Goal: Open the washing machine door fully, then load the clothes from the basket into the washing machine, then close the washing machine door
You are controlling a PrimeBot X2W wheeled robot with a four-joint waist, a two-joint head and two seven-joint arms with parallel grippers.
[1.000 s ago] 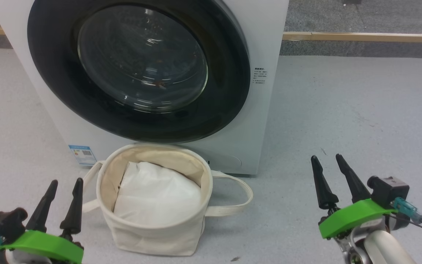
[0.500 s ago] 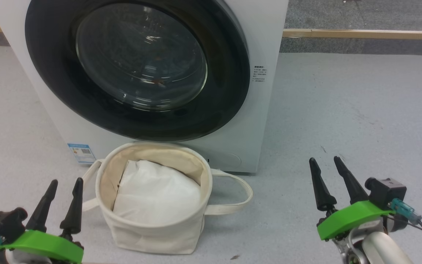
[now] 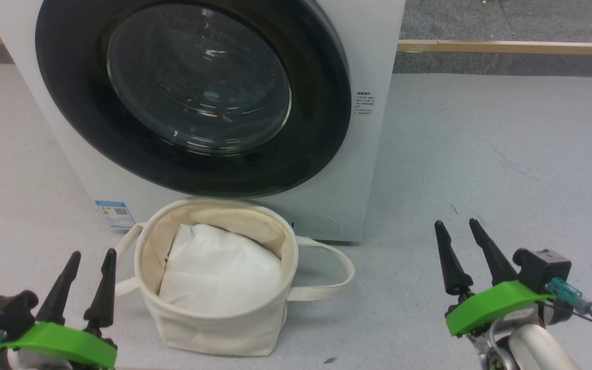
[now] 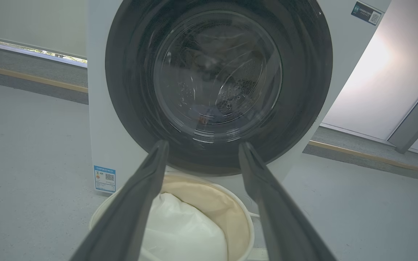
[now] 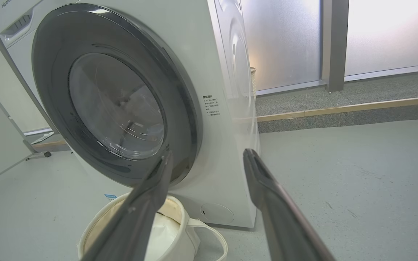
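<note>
Glossy black rim and sunken clear glass: the washing machine door (image 3: 321,118) sits shut, flat against the front of the white washing machine (image 3: 375,46). It faces the robot squarely. Being round it has no long axis, and the glass bowl sinks inward away from the camera. Behind the glass a small orange speck and some pale shapes show dimly. I cannot tell whether these are the clothes.

The basket (image 3: 214,329) stands upright on the grey floor (image 3: 481,154), just in front of the machine and under the door's lower edge. Its mouth faces up and its loop handles (image 3: 337,267) stick out to either side. Plain white padding (image 3: 221,275) lies inside it. A blue label (image 3: 113,213) sits low on the machine's front, to the basket's left.

The left tool (image 3: 93,254) hangs just beside the basket's left handle without touching it, fingers apart and holding nothing. The right tool (image 3: 455,222) is well apart from the basket on its right, over bare floor, also spread and empty. Both point up toward the machine, with the door above and between them. In the left wrist view the door's lower rim lies between that tool's fingers.

Compared with half a second ago, nothing of note has changed: the door is shut as before, the basket is in the same place, and both tools are as far open. The whole head view has shifted slightly since a second ago, which is the camera's move.
</note>
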